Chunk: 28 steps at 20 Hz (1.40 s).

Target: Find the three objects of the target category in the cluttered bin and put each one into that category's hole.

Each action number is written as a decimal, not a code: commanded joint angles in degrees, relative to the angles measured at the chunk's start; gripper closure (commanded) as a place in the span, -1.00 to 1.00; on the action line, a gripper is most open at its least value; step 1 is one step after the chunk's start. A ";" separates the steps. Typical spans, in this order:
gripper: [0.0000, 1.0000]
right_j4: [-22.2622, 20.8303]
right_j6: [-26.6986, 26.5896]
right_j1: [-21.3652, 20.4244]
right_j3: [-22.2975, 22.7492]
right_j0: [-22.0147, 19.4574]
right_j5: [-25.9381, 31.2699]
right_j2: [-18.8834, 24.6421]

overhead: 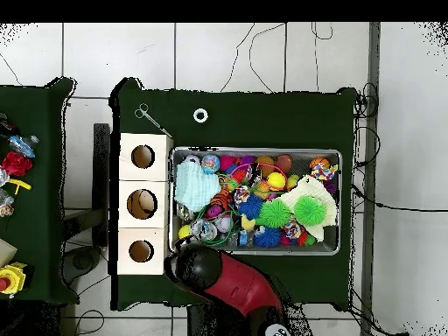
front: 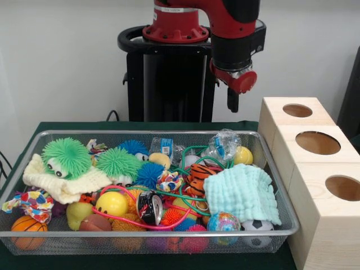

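Judging from how things lie, the task looks barely begun: wire bin (front: pixel 275 185) is packed full, and nothing shows inside the three holes of the wooden box (front: pixel 315 169), though their depths are dark so I can't be sure. Gripper (front: pixel 233 101) hangs above the bin's back edge, near the box end, well clear of the toys; can't tell if it's parted or closed, and it looks empty.

Target category isn't given, so which three things to pull is unknown.

Contents, approx: green spiky ball w/ eyes (front: pixel 66 157) on a cream knit cloth (front: pixel 62 185), pale blue washcloth (front: pixel 243 191) at the box end, yellow smiley ball (front: pixel 111 203), small basketball (front: pixel 27 230), soccer ball (front: pixel 257 229), tiger-stripe toy (front: pixel 199 177), all tangled w/ green and pink cords. Overhead shows the same crowding.
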 commanded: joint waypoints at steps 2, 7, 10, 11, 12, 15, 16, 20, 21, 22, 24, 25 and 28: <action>1.00 -7.68 -3.39 -2.01 -8.68 -4.28 4.30 -0.98; 1.00 -11.56 -3.88 -2.10 -9.09 -6.42 2.78 1.42; 1.00 -13.37 -4.55 -1.75 -9.98 -8.05 0.09 3.26; 1.00 -14.28 -4.72 -1.56 -10.52 -8.37 -0.45 3.66; 1.00 -14.89 -5.43 -1.58 -10.68 -8.97 -0.22 4.53; 1.00 -16.54 -5.85 -1.60 -10.99 -9.92 -0.76 6.14; 1.00 -16.78 -5.90 -1.74 -10.65 -10.44 -1.10 6.95; -1.00 -19.62 -7.19 -1.13 -12.01 -11.99 -2.35 8.72; -1.00 -19.69 -6.82 -1.06 -11.70 -12.67 -3.67 9.58; -1.00 -20.21 -6.34 -0.74 -11.57 -13.35 -5.66 10.25; -1.00 -22.30 -7.39 0.71 -11.32 -15.68 -9.78 13.70; -1.00 -23.66 -7.74 1.53 -11.47 -16.39 -11.38 14.90; -1.00 -26.58 -7.99 2.93 -10.96 -18.03 -13.21 17.82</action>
